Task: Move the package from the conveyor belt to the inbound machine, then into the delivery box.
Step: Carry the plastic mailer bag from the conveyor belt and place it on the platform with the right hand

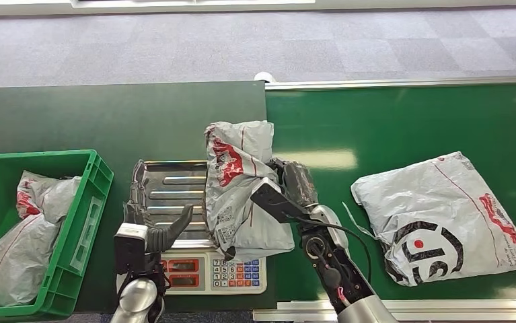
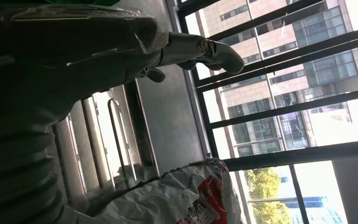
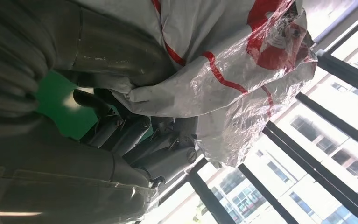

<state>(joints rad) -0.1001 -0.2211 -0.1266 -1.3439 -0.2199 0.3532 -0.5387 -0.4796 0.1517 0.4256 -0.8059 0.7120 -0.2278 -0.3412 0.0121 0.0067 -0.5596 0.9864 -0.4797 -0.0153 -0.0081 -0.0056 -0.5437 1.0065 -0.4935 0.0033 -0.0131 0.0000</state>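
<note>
A grey plastic package with red print [image 1: 238, 185] lies over the right side of the steel weighing tray of the inbound machine [image 1: 167, 182]. My right hand [image 1: 285, 188] grips its right edge, thumb on top and dark fingers underneath. The right wrist view shows the same package [image 3: 223, 70] pinched between my thumb and fingers [image 3: 135, 140]. At the tray's near left corner my left hand [image 1: 154, 232] hovers, fingers apart and holding nothing. In the left wrist view its fingers [image 2: 200, 49] reach over the tray's ribs [image 2: 111, 140], and the package [image 2: 186, 198] lies beyond. The green delivery box [image 1: 73, 229] stands at the left.
A second grey package with a black logo [image 1: 443, 215] lies on the green conveyor belt [image 1: 389, 121] to the right. The delivery box holds two grey packages [image 1: 19, 235]. The machine's keypad and display [image 1: 214, 272] face me at the table's near edge.
</note>
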